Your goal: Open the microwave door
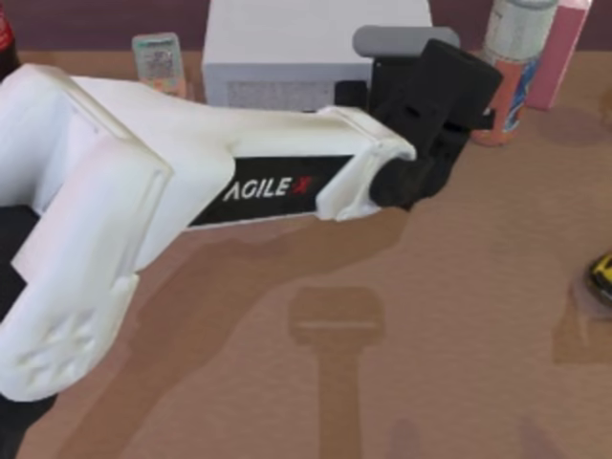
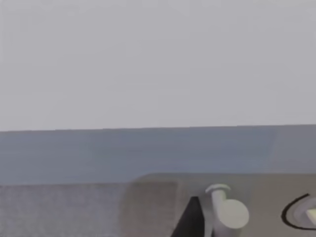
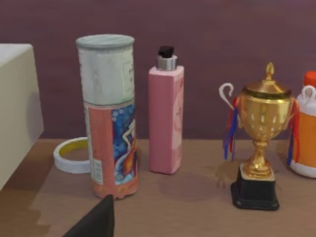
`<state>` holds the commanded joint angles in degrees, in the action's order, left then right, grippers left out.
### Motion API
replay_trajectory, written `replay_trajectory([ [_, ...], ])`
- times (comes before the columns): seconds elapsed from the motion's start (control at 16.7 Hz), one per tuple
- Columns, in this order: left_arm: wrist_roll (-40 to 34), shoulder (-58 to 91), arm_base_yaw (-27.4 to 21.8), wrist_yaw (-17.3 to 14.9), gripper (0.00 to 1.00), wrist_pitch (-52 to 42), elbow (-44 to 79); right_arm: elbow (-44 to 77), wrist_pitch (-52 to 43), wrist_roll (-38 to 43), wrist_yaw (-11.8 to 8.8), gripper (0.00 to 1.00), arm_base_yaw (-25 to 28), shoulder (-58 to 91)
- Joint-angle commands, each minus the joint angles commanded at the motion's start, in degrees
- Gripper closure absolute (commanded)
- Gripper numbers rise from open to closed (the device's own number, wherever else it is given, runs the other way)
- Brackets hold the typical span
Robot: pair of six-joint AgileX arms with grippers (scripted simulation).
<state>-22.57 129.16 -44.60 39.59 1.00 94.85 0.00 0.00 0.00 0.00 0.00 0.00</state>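
The white microwave point(image 1: 316, 33) stands at the back middle of the table. Its microwave door point(image 1: 277, 86), with a grey mesh window point(image 2: 59, 210), lies flush with the front. My left arm reaches across from the left, and my left gripper point(image 1: 421, 129) is at the door's right edge. In the left wrist view a dark finger point(image 2: 190, 222) presses against the slim white handle point(image 2: 224, 207), with a silver knob point(image 2: 303, 212) just beyond. My right gripper point(image 3: 98, 224) is out of the top view and faces the table's back right corner.
A tall silver-orange can point(image 1: 512, 67) and a pink bottle point(image 1: 564, 43) stand right of the microwave. A gold trophy point(image 3: 261, 143), a tape roll point(image 3: 74, 155) and an orange-white bottle point(image 3: 306, 128) are nearby. A small carton point(image 1: 158, 62) stands at the back left, a yellow object point(image 1: 602, 273) at the right edge.
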Motion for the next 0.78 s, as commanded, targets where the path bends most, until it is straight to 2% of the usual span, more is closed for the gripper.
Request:
replay_trajectory([
  [0.18,0.0,0.0,0.0,0.0,1.0,0.0,0.0,0.0,0.0,0.0,0.0,0.0,0.0,0.0],
  [0.24,-0.1,-1.0,-3.5,-0.4,1.0,0.1,-2.1,0.0,0.0,0.0,0.0,0.0,0.0,0.0],
  [0.42,-0.7,-0.3,-3.3,-1.0,1.0,-1.9,-0.3,0.0,0.0,0.0,0.0,0.0,0.0,0.0],
  [0.6,-2.7,2.0,-2.9,-3.2,1.0,-9.3,5.6,0.0,0.0,0.0,0.0,0.0,0.0,0.0],
  [0.78,-5.6,5.0,-2.0,-6.5,1.0,-21.6,14.2,0.0,0.0,0.0,0.0,0.0,0.0,0.0],
])
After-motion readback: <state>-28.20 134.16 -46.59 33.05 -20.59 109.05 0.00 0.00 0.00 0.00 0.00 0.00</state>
